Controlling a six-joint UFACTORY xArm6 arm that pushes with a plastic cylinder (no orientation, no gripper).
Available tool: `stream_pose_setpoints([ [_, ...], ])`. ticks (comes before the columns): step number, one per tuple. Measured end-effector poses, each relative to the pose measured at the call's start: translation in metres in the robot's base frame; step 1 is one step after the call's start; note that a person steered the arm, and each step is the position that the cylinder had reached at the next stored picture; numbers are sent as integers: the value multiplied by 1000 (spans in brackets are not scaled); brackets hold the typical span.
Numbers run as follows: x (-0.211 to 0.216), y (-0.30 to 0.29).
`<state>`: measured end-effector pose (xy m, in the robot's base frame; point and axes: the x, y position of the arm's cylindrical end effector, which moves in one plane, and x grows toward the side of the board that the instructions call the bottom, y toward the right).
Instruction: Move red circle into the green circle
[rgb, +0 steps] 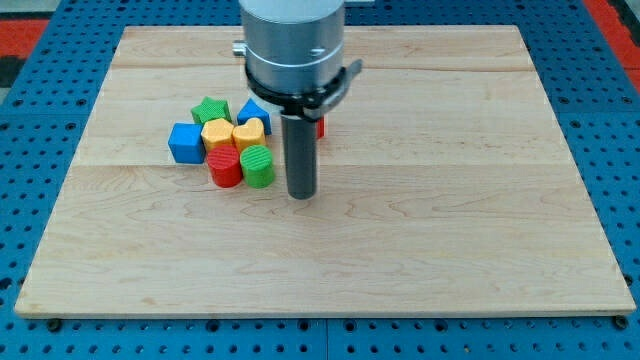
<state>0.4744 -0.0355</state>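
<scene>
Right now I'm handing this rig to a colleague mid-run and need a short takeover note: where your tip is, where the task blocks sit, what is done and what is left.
My tip rests on the wooden board, just to the view's right of the green circle, with a small gap between them.
The red circle sits directly at the green circle's left side, the two apparently touching, at the bottom edge of the block cluster.
Done: red circle looks already against the green circle.
Left: confirm contact; if any gap remains, nudge the red circle rightward from its left.

bright even overhead light, soft short shadows, sharp focus, no glare
</scene>
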Motion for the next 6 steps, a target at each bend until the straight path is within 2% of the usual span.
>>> stream_pose_setpoints([
  [1,-34,-44],
  [2,2,-31],
  [3,27,-45],
  [4,6,-128],
  [5,-9,-160],
  [6,-9,-162],
])
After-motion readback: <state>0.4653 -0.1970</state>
